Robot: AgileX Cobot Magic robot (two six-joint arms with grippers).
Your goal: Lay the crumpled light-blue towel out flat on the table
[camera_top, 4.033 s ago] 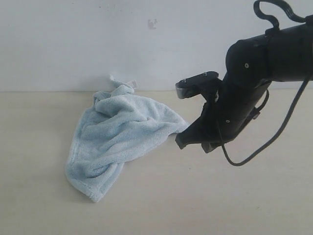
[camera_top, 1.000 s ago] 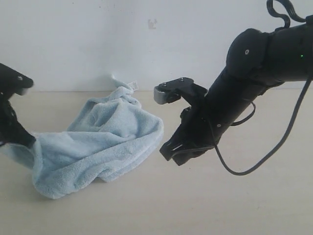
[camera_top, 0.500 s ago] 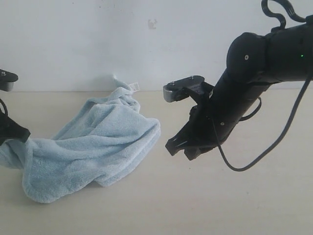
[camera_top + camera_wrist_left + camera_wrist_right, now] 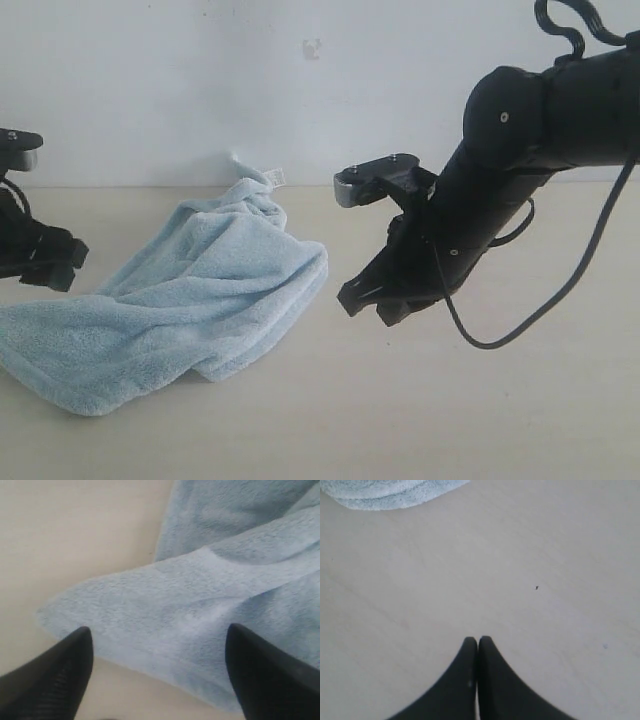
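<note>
A plain white wall backs the wide pale beige table. The left gripper, jaws wide apart and empty, hovers over the left corner of the fluffy light-blue terry towel. The towel lies left of centre, partly spread and bunched at its far end. The right gripper, closed on nothing, hangs over bare table to its right. This looks like a pause between pulls. The next move calls for pinching a folded edge and drawing it outward.

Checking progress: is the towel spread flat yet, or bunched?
Partly spread, not flat: the towel lies in overlapping folds on the table, one corner stretched out.
</note>
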